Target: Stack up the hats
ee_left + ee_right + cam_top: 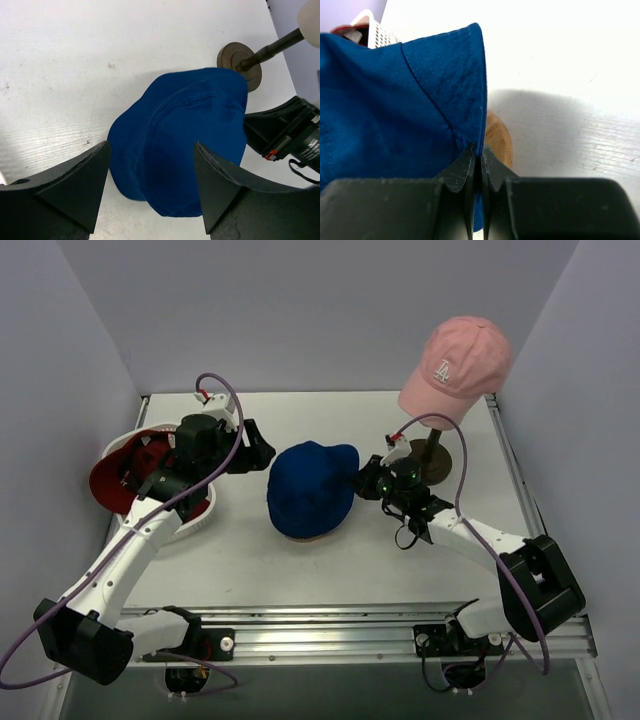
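A blue bucket hat (312, 490) (185, 140) (395, 110) sits in the middle of the table on a wooden base (499, 140). At its right edge, my right gripper (360, 480) (480, 147) is shut on the brim. My left gripper (262, 447) (151, 147) is open just left of the hat and holds nothing; the hat shows between its fingers further off. A pink cap (455, 365) with a white LA logo hangs on a stand at the back right. A red hat (115, 475) lies in the basket on the left.
The white mesh basket (195, 515) (372, 32) stands at the left under my left arm. The pink cap's stand (432, 455) has a round brown foot (240, 60) close behind my right gripper. Walls close in the table on three sides.
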Robot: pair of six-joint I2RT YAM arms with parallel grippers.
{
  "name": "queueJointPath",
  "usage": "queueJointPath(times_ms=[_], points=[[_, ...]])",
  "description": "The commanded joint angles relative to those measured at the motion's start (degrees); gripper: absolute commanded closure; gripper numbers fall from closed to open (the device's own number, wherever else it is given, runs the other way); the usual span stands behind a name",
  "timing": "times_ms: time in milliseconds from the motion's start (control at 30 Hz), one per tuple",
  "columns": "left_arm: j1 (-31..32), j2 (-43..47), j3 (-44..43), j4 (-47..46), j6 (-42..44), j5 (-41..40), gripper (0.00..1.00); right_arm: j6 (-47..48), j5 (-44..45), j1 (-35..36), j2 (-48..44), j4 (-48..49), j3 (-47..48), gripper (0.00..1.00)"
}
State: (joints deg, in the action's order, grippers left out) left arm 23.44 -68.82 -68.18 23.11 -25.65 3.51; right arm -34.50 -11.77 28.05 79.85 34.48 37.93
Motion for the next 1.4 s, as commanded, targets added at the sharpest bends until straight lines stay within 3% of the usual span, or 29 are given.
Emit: queueJointPath(times_ms=[0, 467, 633, 1367], points=[[1.08, -0.53, -0.81, -0.97, 1.04, 0.53, 0.25, 0.58, 5.08, -0.63, -5.57, -2.83, 3.29, 1.00], [9.25, -3.87, -4.06, -0.61, 2.88, -1.75, 0.25, -5.05, 16.43, -0.46, -11.12, -5.38, 0.30, 0.94], [12.76, -5.45, -6.08, -0.70, 3.94, -2.63, 0.25, -5.58, 18.88, -0.02, -11.47, -6.88, -0.14, 0.71], [13.65, -18.81, -14.16, 0.97, 6.49, -2.98, 0.25, 1.09, 32.41, 14.83, -23.85, -22.77, 4.25, 0.71]])
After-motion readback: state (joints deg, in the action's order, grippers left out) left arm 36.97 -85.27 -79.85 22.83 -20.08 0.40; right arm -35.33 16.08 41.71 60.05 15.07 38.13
